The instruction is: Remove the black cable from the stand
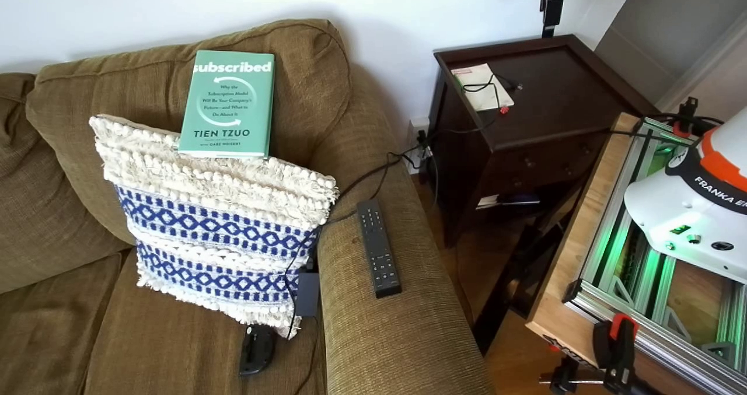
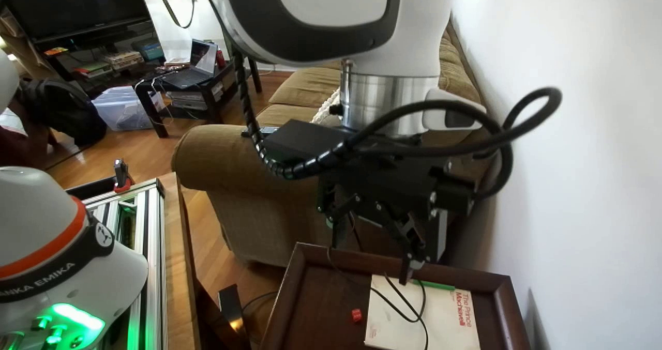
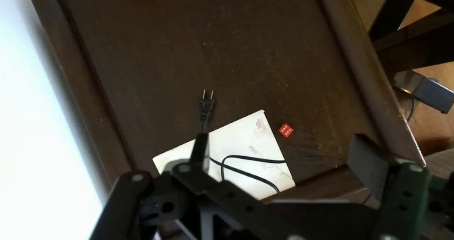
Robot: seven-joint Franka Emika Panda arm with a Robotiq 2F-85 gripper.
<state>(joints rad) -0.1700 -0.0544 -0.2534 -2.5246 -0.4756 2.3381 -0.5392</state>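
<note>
- We find the black cable (image 3: 253,158) on the stand (image 3: 266,55); removal is not yet achieved.
- Its plug (image 3: 206,107) lies on the dark wood just beside the book (image 3: 241,137); the cable loops and crosses itself over that book.
- In an exterior view we trace the cable to the raised rim (image 2: 357,257) on the side facing the sofa (image 2: 258,200); we cannot follow it reliably beyond.
- The gripper (image 3: 282,154) hangs above the stand with its jaws spread wide; we see nothing held between them.
- The gripper does not touch the cable anywhere.
- We judge the work to be at the approach: the gripper is in position over the stand, no grasp made.
- Outstanding, in our view: closing on the cable, lifting it, and bringing plug and slack off the stand, with the book and the red die (image 3: 286,130) left in place.
</note>
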